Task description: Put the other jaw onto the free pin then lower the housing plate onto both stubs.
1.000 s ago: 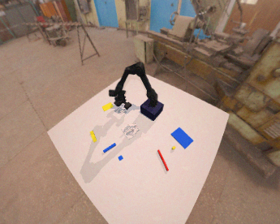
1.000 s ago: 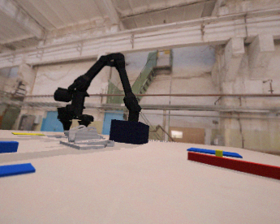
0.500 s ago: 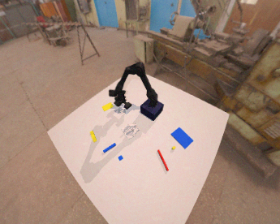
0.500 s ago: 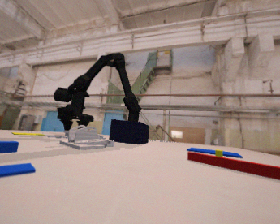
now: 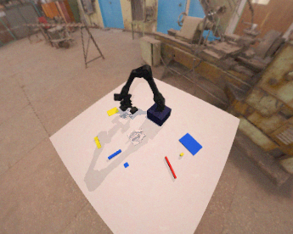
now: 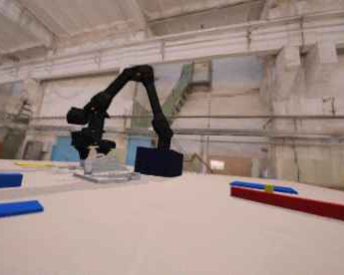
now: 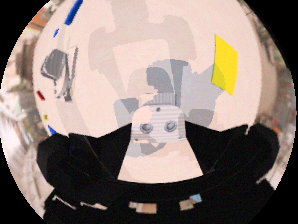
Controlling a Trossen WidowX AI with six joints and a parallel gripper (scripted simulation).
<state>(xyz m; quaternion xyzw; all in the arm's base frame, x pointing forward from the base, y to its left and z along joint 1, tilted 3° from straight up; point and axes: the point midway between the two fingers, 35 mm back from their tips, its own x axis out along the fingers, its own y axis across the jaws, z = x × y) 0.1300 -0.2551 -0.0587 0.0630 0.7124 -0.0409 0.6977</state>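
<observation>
Claw (image 5: 128, 110) (image 6: 96, 153) (image 7: 157, 124) gripping grey plate (image 7: 172, 134), apparently; yellow block (image 5: 112, 111) (image 7: 225, 65) nearby.

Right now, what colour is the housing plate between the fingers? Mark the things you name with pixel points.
Light grey (image 7: 159, 115); best in the wrist view.

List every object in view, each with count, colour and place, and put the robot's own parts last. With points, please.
Tabletop (image 5: 160, 203) (image 6: 163, 239) (image 7: 120, 60): one, white, under everything
Ribbed plate with two round features (image 7: 158, 120): one, grey, between the fingers
Assembly on a flat base (image 5: 137, 136) (image 6: 104, 166) (image 7: 55, 65): one, grey, mid-table
Flat rectangle (image 5: 112, 111) (image 6: 34, 164) (image 7: 225, 65): one, yellow, near the gripper
Short bar (image 5: 98, 142): one, yellow, table's left in the top view
Long bar (image 5: 115, 154) (image 6: 4, 180) (image 7: 73, 12); small block (image 5: 126, 164) (image 6: 17, 209) (image 7: 56, 33): one each, blue, close together
Thin bar (image 5: 171, 168) (image 6: 292, 202) (image 7: 40, 95): one, red, beside a tiny yellow block (image 5: 182, 154) (image 6: 269, 188) (image 7: 45, 117)
Broad plate (image 5: 190, 144) (image 6: 247, 185) (image 7: 52, 130): one, blue, beyond that block
Doors (image 5: 167, 16): several, blue, background
Staircase (image 6: 184, 82): one, green, background
Pedestal (image 5: 154, 119) (image 6: 174, 166): one, navy, under the arm
Arm (image 5: 155, 86) (image 6: 155, 100), gripper (image 5: 128, 110) (image 6: 94, 155) (image 7: 157, 124): one each, black
</observation>
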